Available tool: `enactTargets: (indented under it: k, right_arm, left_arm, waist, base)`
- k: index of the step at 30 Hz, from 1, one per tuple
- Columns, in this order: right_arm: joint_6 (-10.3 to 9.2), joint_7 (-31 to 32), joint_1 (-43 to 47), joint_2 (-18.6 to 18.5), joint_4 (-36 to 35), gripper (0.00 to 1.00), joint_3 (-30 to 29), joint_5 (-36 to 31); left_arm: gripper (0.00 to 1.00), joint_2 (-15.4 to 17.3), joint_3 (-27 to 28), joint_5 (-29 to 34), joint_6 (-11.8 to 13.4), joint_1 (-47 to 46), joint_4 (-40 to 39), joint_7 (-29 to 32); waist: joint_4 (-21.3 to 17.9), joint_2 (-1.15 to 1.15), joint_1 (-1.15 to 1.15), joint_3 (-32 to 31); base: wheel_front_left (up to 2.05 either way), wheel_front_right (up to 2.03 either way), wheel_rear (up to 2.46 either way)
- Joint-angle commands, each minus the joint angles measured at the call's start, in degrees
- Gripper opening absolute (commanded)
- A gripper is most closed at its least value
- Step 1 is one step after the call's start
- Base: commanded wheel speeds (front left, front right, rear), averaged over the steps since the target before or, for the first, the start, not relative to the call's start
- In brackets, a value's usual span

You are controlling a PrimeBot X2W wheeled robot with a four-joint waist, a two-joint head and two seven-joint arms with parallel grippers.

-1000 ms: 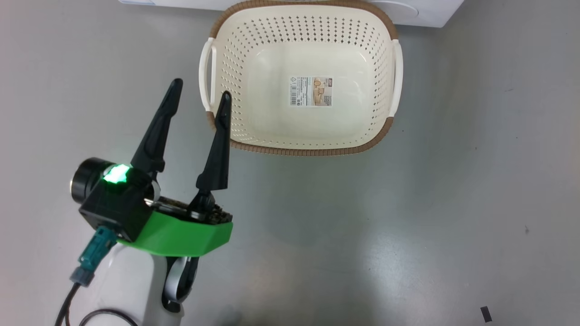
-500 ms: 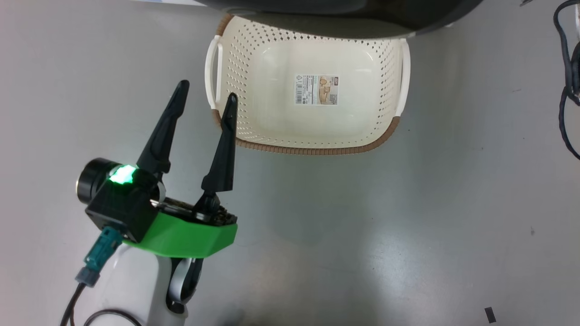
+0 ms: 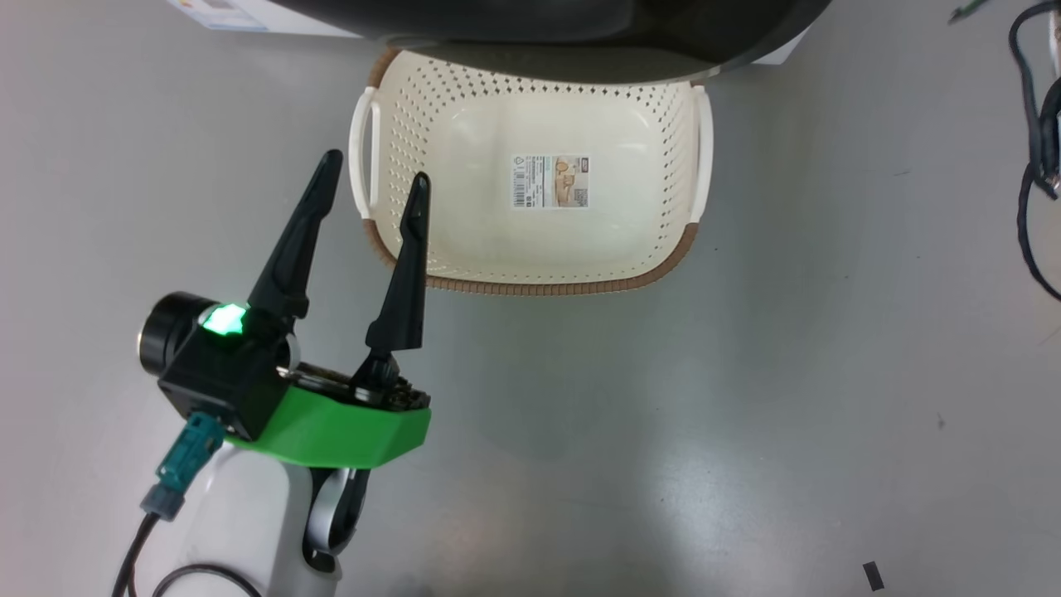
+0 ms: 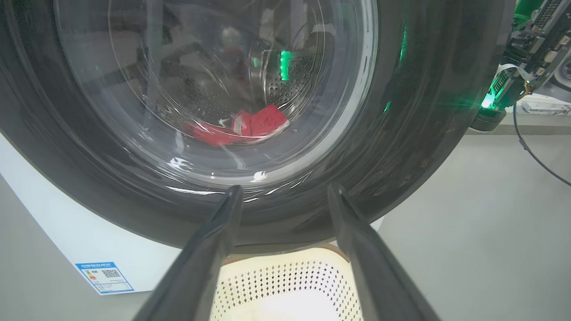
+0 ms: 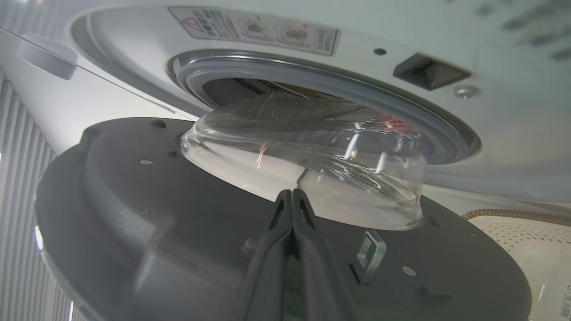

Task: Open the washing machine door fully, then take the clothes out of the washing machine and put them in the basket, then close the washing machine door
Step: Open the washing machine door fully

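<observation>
Under door (image 3: 539,33), basket (image 3: 530,287) far rim hidden; clothes (image 4: 250,127) blurred

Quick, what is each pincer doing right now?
Left pincer: open, holding nothing.
Right pincer: shut, nothing between its fingers.

We find the way into the washing machine (image 5: 513,125) half barred. The washing machine door (image 5: 134,214) stands ajar, and its glass bowl (image 5: 312,147) bulges across much of the opening inside the grey rubber ring (image 5: 339,80), leaving only a narrow gap between bowl and ring. The clothes (image 4: 250,127) lie behind that glass. In the head view the door overhangs the far rim of the basket (image 3: 530,286); the rest of its mouth is uncovered from above. The 2 spread fingers of the left gripper (image 3: 375,166) stand just beside the basket's left handle (image 3: 356,157). Bare floor (image 3: 746,414) lies wide around, with cables (image 3: 1032,207) at the right edge.
</observation>
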Motion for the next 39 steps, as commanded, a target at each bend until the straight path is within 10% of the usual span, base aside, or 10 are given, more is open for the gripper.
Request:
enactTargets:
  k: [1,25,27,29,39]
  right_arm:
    - [0.43,0.52,1.48,1.47,-1.77,0.00,0.18,-0.24]
    - [0.43,2.13,8.14,3.98,-2.32,0.00,0.74,-2.57]
    - [0.43,-2.16,8.27,3.80,-2.67,0.31,0.45,-5.40]
    - [0.43,-5.75,8.91,3.76,-2.84,1.00,0.40,-7.42]
    - [0.43,-26.79,16.68,-0.88,-10.63,1.00,5.44,-19.14]
  left_arm:
    - [1.00,1.41,1.91,0.44,-0.34,0.19,-1.00,-0.27]
    - [1.00,1.41,2.83,0.34,-0.74,0.85,1.73,-0.27]
    - [1.00,1.41,2.90,0.26,-0.64,0.84,1.59,-0.27]
    - [1.00,1.41,2.94,0.09,-0.52,0.79,1.57,-0.27]
    - [1.00,1.41,3.58,-0.56,-0.11,0.87,2.13,-0.27]
  waist:
    - [-0.49,0.00,0.00,-0.49]
    - [-3.34,0.00,0.00,-5.97]
    - [-3.51,0.00,0.00,-5.82]
    - [-3.69,0.00,0.00,-5.73]
    - [-5.43,0.00,0.00,-6.19]
  base:
    - [0.00,0.00,0.00]
    - [0.00,0.00,0.00]
    - [0.00,0.00,0.00]
    - [0.00,0.00,0.00]
    - [0.00,0.00,0.00]
